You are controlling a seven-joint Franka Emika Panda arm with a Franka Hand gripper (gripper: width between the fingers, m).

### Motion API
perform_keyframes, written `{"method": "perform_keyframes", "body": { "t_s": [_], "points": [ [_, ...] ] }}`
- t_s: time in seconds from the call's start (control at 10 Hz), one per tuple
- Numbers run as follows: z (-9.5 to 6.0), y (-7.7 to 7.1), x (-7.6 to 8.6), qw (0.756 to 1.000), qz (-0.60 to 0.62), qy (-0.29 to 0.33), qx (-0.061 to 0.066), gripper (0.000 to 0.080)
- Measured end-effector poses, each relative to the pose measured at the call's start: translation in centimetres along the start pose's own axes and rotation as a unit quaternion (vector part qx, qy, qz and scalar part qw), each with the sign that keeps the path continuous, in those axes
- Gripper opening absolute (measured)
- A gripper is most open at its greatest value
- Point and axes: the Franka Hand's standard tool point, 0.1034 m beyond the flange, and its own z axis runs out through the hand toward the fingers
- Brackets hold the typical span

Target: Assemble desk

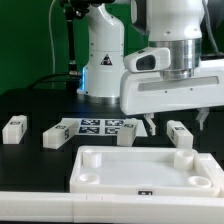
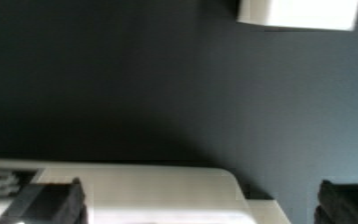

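Gripper [image 1: 175, 122], jaws fully spread and empty, hung over the tabletop's back edge, short of a leg [image 1: 180, 133] at three o'clock from the marker board [image 1: 95, 127], tabletop [image 1: 150, 172] at the exterior view's six o'clock; hazard judged: an off-centre descent could tip the leg or shove it against the tabletop.

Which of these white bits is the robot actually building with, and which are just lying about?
For the job:
- tabletop
- four legs
- gripper, open, holding nothing

Just lying about:
- marker board, flat among the legs
- table, underneath it all
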Motion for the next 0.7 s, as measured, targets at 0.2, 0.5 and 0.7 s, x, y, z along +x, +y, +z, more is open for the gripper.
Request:
{"method": "perform_keyframes", "body": {
  "t_s": [0.2, 0.5, 0.7],
  "points": [
    [0.4, -2.5, -1.3, 0.999, 0.040, -0.007, -0.004, 0.0649],
    [0.7, -4.1, -2.1, 1.000, 0.026, -0.012, -0.011, 0.0649],
    [0.7, -4.0, -2.2, 0.999, 0.027, -0.021, -0.012, 0.0649]
  ]
}}
